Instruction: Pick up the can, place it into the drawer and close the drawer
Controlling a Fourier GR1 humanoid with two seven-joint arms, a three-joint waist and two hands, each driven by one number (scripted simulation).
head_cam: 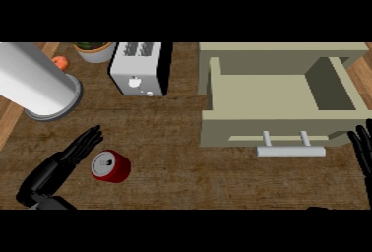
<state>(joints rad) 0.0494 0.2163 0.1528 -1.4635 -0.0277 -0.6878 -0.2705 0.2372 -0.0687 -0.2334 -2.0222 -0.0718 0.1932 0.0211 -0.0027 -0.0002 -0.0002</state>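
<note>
In the lower left of the frame, the left hand (pixel 54 167) is lying beside the red can (pixel 110 166), its fingers (pixel 85 142) straight and holding nothing. The can is standing on the tabletop (pixel 181 172), well apart from the open drawer (pixel 280 106) at the upper right. The right hand (pixel 361 152) is resting open at the right edge. A sideways nudge from those straight fingers could be tipping or rolling the can away before any grasp forms.
</note>
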